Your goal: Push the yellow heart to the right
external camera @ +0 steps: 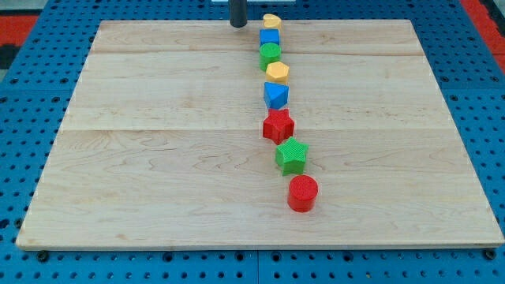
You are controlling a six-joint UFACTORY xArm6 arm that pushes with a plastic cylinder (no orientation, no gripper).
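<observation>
Near the view's top, had my tip [237,24] left of yellow heart [271,20]; no claw fitted; seemed light, rigid; needed left-flank contact.

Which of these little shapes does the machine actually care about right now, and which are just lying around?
In the job:
yellow heart, at the view's top of the row
my tip, just to the view's left of the heart

Just lying about:
blue cube
green cylinder
yellow hexagon
blue block
red star
green star
red cylinder
</observation>
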